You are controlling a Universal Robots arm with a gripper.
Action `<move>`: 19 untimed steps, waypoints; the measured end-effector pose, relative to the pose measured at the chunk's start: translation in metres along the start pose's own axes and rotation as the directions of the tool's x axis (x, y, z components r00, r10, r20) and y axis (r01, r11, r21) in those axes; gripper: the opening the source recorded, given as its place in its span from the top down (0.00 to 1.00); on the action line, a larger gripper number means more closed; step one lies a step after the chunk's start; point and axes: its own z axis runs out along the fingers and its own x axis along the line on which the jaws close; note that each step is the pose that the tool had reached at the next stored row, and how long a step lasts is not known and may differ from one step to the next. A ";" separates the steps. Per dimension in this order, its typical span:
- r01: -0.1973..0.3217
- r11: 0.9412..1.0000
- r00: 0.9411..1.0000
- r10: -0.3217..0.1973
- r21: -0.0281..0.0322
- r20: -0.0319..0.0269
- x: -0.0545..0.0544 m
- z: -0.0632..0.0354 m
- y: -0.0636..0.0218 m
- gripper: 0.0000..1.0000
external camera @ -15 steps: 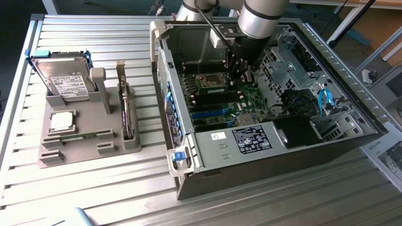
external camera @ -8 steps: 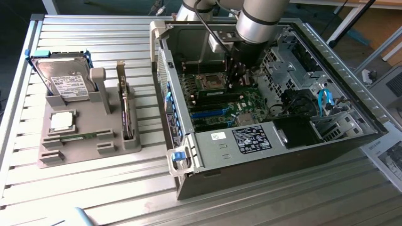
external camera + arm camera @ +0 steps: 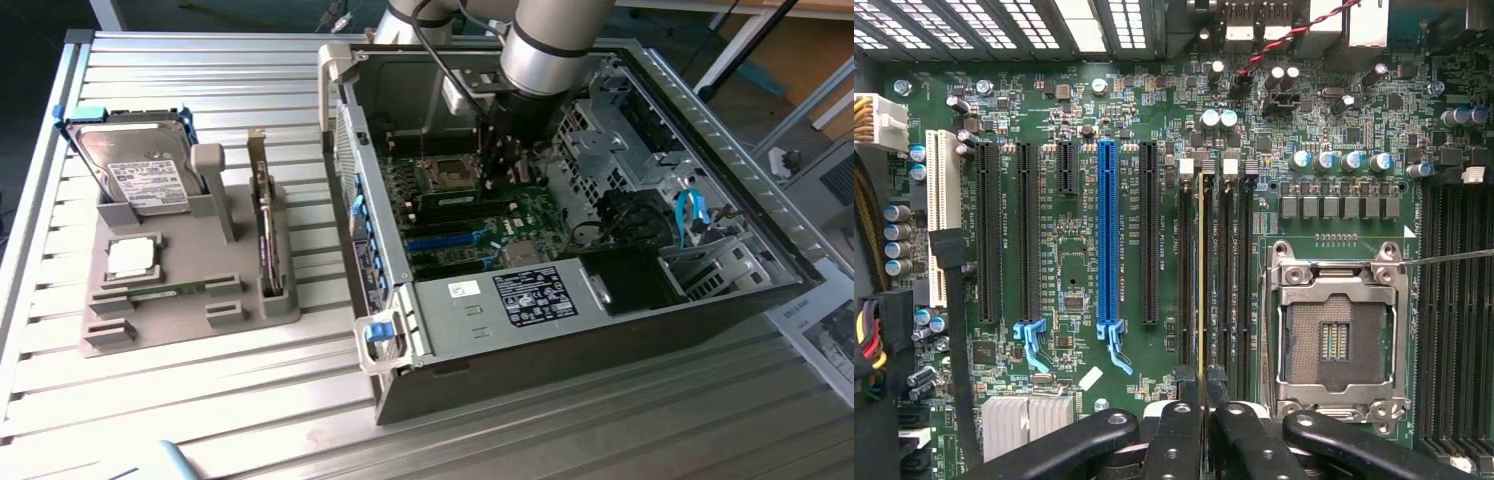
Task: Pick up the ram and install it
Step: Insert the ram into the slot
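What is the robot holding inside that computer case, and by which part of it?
The thin green ram circuit-board stick, seen edge-on, pinched by its two flat faces between the jaws of the gripper, at the black memory slots.

Hard drive (image 3: 134, 170), processor chip (image 3: 130, 258) on grey holder (image 3: 234, 315); open case (image 3: 534, 375); empty socket (image 3: 1339, 335).

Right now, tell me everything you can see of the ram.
The ram shows edge-on in the wrist view: a thin, straight, yellow-green board edge, standing upright on its long side. The gripper is shut on one end. It runs along the black memory slots beside the empty processor socket. Whether it is seated, I cannot tell.
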 end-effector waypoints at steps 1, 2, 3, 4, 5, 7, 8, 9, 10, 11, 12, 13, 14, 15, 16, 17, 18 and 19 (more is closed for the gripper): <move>0.000 1.000 1.000 0.000 0.000 0.000 0.000 0.0001 0.0000 0.88; 0.000 1.000 1.000 0.000 0.000 0.000 0.002 0.0000 0.0000 0.88; 0.000 1.000 1.000 0.000 0.000 0.000 0.003 0.0000 0.0000 0.88; 0.000 1.000 1.000 0.000 0.000 0.000 0.004 0.0000 0.0000 0.88; 0.000 1.000 1.000 0.000 0.000 0.000 0.004 0.0000 0.0000 0.88; 0.000 1.000 1.000 0.000 0.000 0.000 0.004 0.0000 -0.0001 0.88; 0.000 1.000 1.000 0.000 0.000 0.000 0.004 0.0000 -0.0005 0.88; 0.000 1.000 1.000 0.000 0.000 0.000 0.004 -0.0001 -0.0005 0.88; 0.000 1.000 1.000 0.000 0.000 0.000 0.005 0.0000 -0.0005 0.88; -0.001 1.000 1.000 0.001 0.000 0.000 0.005 0.0000 -0.0006 0.88; -0.001 1.000 1.000 0.001 0.000 0.000 0.005 0.0000 -0.0006 0.88; -0.001 1.000 1.000 0.001 0.000 0.000 0.005 0.0000 -0.0006 0.88; -0.001 1.000 1.000 0.001 0.000 0.000 0.005 0.0000 -0.0006 0.88; -0.001 1.000 1.000 0.001 0.000 0.000 0.005 0.0000 -0.0005 0.88; -0.001 1.000 1.000 0.001 0.000 0.000 0.005 0.0001 -0.0005 0.88; -0.002 1.000 1.000 0.002 0.000 0.000 0.005 0.0003 -0.0005 0.88; -0.002 1.000 1.000 0.002 0.000 0.000 0.005 0.0003 -0.0006 0.88; -0.002 1.000 1.000 0.002 0.000 0.000 0.005 0.0003 -0.0005 0.88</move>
